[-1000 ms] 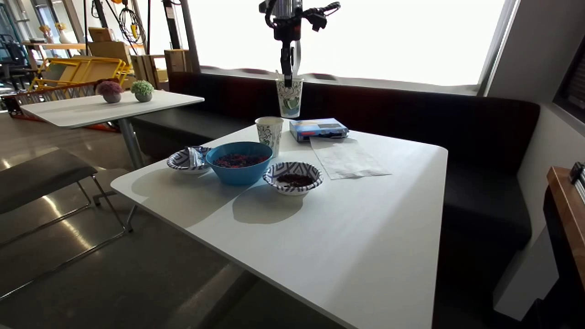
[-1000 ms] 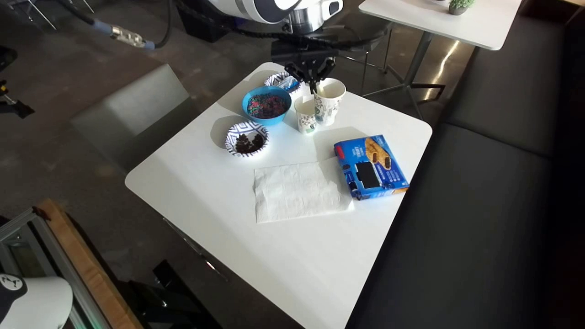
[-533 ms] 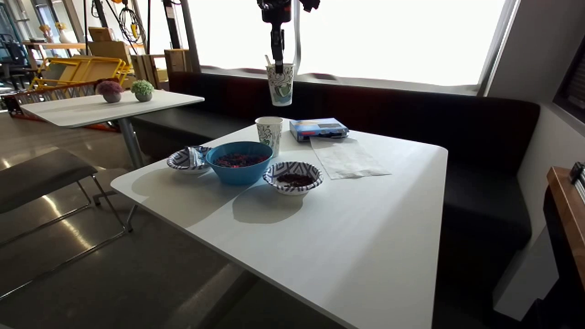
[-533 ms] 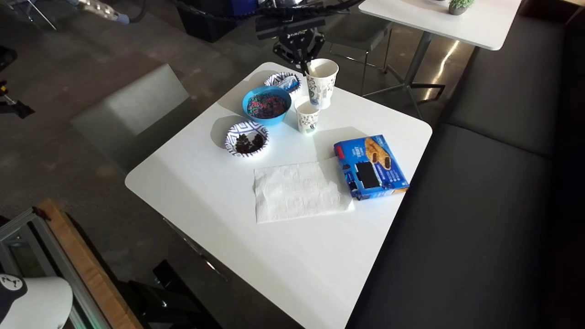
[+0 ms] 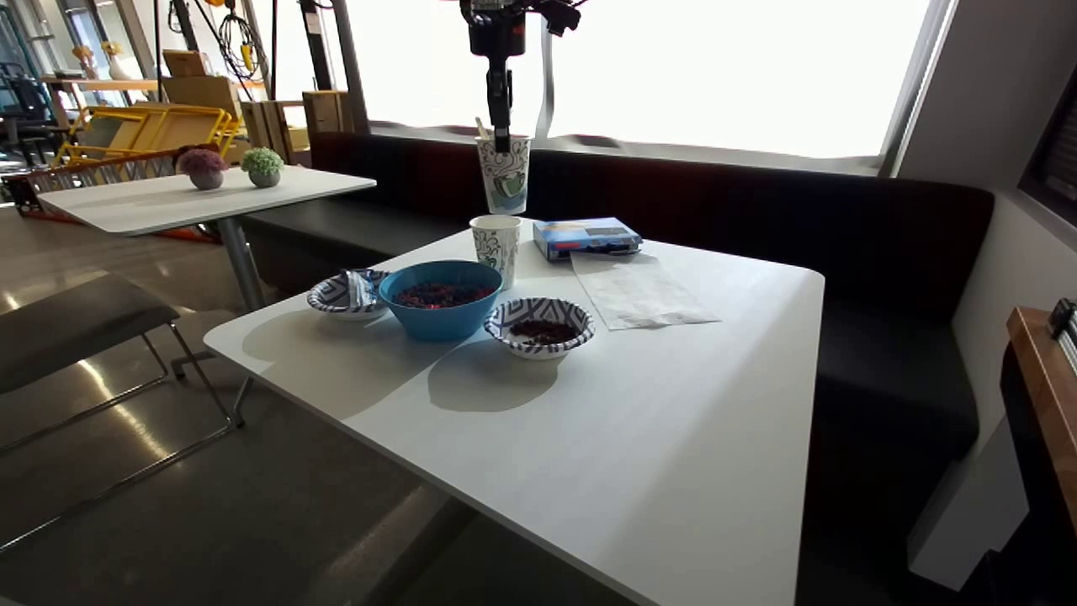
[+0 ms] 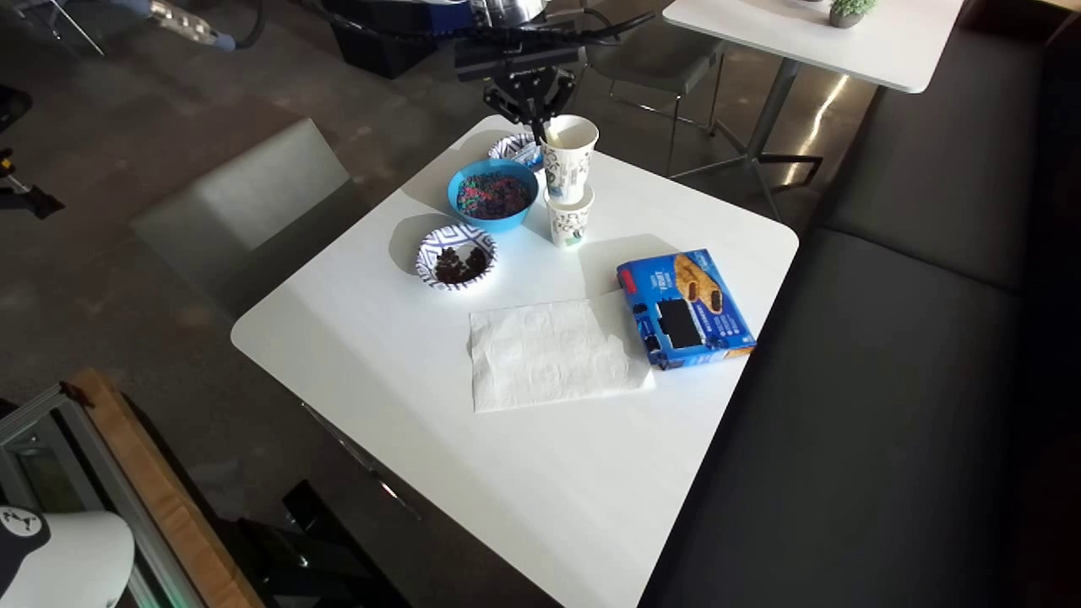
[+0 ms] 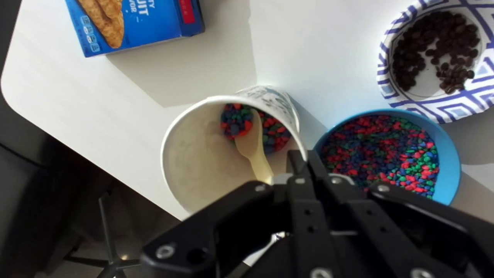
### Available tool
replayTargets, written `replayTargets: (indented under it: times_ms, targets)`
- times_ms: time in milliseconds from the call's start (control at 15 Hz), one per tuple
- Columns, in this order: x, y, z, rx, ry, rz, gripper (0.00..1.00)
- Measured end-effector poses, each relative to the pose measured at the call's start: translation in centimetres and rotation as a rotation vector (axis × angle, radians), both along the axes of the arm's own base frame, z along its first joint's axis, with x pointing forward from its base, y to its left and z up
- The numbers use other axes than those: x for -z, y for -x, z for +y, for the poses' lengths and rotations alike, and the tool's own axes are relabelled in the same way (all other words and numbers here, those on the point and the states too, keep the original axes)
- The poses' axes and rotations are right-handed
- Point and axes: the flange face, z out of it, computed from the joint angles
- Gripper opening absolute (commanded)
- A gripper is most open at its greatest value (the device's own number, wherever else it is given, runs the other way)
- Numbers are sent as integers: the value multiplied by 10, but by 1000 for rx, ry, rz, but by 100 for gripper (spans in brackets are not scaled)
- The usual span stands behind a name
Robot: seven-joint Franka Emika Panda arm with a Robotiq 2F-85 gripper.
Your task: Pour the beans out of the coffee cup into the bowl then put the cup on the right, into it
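My gripper point(image 5: 501, 145) is shut on the rim of a patterned paper cup point(image 5: 507, 181) and holds it upright above the table. In the wrist view the fingertips point(image 7: 307, 154) pinch the held cup's point(image 7: 200, 154) rim. A wooden spoon point(image 7: 256, 150) leans inside it, with red, blue and green pieces at its bottom. A second paper cup point(image 6: 568, 226) stands on the table below the held cup, which overlaps it in an exterior view point(image 6: 570, 160). The blue bowl point(image 5: 442, 320), full of coloured pieces, stands beside it. A patterned paper bowl point(image 6: 456, 283) holds dark beans point(image 7: 444, 46).
Another patterned bowl point(image 5: 349, 311) with blue-silver packets stands behind the blue bowl. A blue snack box point(image 6: 688, 308) and a white paper towel point(image 6: 553, 355) lie on the white table point(image 5: 673, 438). A dark bench runs along the table's side.
The held cup first rose, then came down a little. It has moved left in both exterior views and is now over the standing cup. The things on the table have not moved.
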Motion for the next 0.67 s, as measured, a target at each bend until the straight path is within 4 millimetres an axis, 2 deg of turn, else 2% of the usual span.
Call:
replayTargets:
  times_ms: [333, 667]
  targets:
    - [13, -4, 12, -26, -30, -23, 1]
    - [27, -6, 13, -34, -35, -31, 1]
